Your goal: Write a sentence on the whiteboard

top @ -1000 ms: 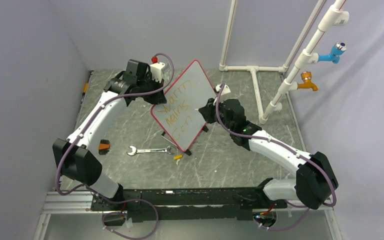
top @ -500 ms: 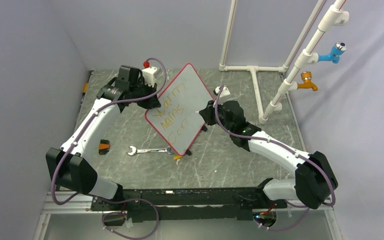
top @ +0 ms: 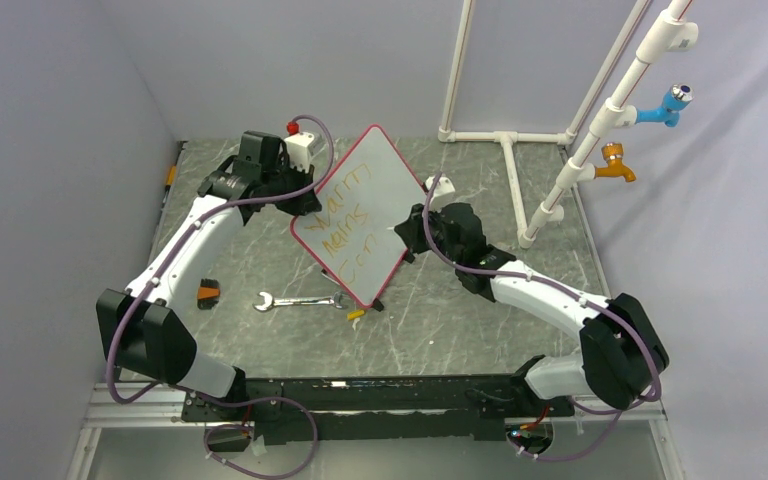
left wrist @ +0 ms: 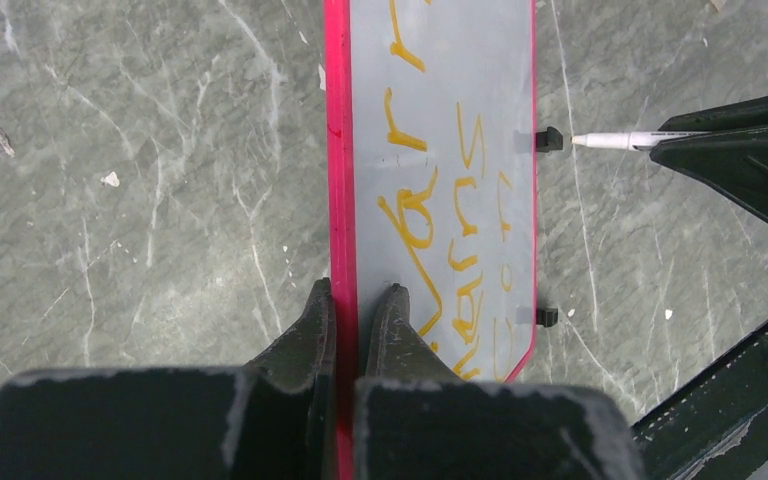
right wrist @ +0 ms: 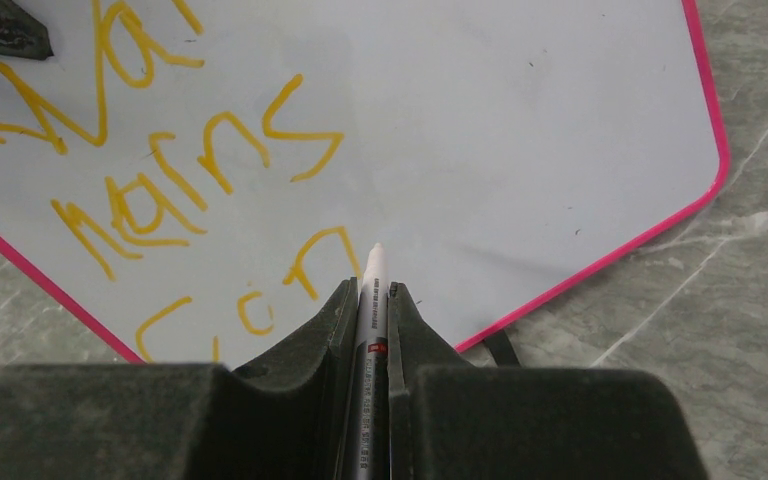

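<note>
While left jaws grip the whiteboard (top: 360,205), now shifted left, right jaws pinch the marker (right wrist: 372,295).

Grey-green marbled table (top: 260,250), silver wrench (top: 303,300) lying flat toward the near edge, small yellow piece (top: 356,315) just beside its right end, orange-and-black object (top: 207,293) nearer the left edge, white pipe frame (top: 508,150) at the far right corner.

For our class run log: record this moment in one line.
left gripper: shut on pink-rimmed white whiteboard; right gripper: shut on slim white marker
</note>
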You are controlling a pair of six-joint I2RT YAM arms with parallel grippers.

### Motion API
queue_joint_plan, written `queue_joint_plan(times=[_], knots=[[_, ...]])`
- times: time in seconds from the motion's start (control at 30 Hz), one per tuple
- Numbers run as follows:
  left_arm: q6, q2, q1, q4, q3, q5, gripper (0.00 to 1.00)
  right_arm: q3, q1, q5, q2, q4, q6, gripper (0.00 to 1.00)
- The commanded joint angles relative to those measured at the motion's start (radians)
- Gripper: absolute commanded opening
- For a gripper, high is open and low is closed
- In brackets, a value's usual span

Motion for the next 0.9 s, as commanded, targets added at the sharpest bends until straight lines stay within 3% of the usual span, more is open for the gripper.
queue_joint_plan(times=[0.0, 0.87], knots=[[0.179, 0.074, -0.007, -0.167, -0.081, -0.343, 0.0, -0.012, -0.004, -0.025, -0.009, 0.074, 0.008, 0.0], [0.179, 0.061, -0.001, -0.164, -0.092, -0.343, 0.0, -0.068, -0.004, -0.086, -0.087, 0.133, -0.021, 0.0]])
